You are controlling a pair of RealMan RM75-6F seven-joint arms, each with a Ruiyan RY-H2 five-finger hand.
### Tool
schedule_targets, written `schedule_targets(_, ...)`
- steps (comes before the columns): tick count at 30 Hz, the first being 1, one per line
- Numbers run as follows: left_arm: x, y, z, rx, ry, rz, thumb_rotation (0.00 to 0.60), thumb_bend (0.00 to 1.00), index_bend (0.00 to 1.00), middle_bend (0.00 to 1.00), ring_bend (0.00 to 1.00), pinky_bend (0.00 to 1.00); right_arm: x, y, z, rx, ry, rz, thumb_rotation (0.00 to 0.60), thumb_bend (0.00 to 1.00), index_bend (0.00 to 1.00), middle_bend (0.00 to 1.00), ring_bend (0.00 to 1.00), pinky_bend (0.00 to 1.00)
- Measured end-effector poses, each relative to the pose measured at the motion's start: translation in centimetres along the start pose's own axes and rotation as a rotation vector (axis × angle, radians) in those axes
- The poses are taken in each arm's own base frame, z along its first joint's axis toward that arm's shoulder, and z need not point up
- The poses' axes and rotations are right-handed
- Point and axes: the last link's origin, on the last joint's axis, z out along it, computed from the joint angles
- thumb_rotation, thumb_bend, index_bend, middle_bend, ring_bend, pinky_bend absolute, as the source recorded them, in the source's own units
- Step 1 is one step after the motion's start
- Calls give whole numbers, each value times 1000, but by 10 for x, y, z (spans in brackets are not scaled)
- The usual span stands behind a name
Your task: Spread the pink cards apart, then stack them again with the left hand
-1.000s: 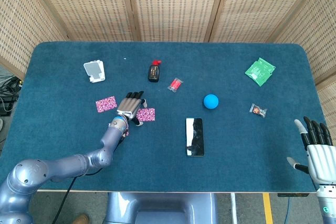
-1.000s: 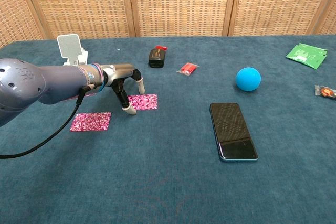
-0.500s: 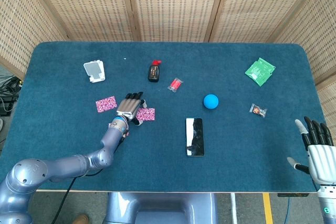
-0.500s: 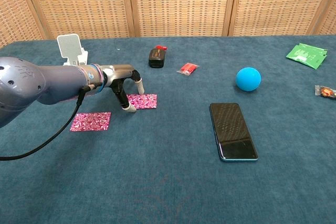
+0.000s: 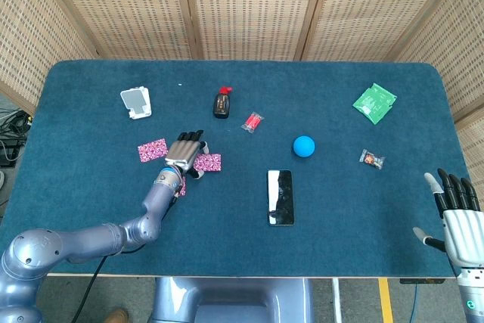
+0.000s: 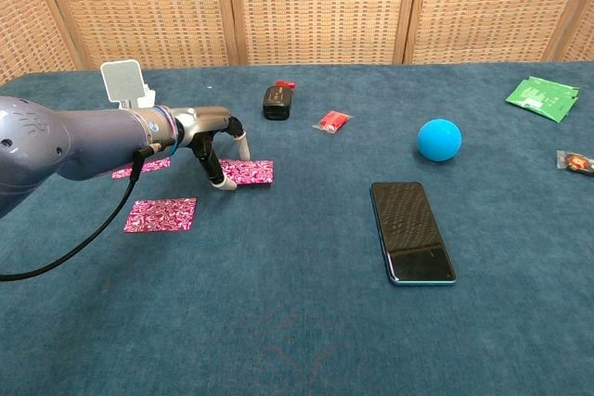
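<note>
Three pink patterned cards are apart, two lying on the blue table and one held just above it. My left hand [image 5: 187, 153] [image 6: 209, 136] arches over the right card [image 5: 211, 162] [image 6: 252, 172] and grips its left end between white fingertips [image 6: 221, 183]. A second card [image 5: 151, 150] [image 6: 139, 170] lies left of the hand, half hidden behind the forearm in the chest view. The third card [image 6: 161, 214] lies nearer me, mostly under my forearm in the head view. My right hand [image 5: 457, 209] hovers at the table's near right corner, fingers spread, holding nothing.
A black phone [image 5: 280, 197] [image 6: 413, 232] lies right of the cards, and a blue ball [image 5: 303, 145] beyond it. Further back are a white stand [image 5: 136, 102], a dark bottle with a red cap [image 5: 221, 103], and a red wrapper [image 5: 252, 121]. A green packet [image 5: 374, 103] and a candy [image 5: 371, 159] sit far right.
My left hand has moved a little left and away, lifting the right card with it between its fingertips. The left card now shows behind the forearm in the chest view. The right hand has not moved.
</note>
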Motion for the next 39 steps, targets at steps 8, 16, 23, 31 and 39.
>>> schedule_targets(8,6,-14,-6,6,14,-8,600,305,719,0,0,0,0,-1,-1,6,0,2,600,0,0,0,0,0)
schedule_targets(16,19,-63,-14,79,53,-54,600,305,718,0,0,0,1,-3,-4,15,2,4,600,0,0,0,0,0)
schedule_targets(23,27,-111,-18,196,81,-112,600,303,717,0,0,0,1,-6,-4,23,-1,7,600,0,0,0,0,0)
schedule_targets(31,21,-137,-18,293,70,-160,600,302,700,0,0,0,2,-7,-5,30,-1,10,600,0,0,0,0,0)
schedule_targets(39,14,-135,-12,305,57,-150,600,302,681,0,0,0,3,-7,-5,30,-1,14,600,0,0,0,0,0)
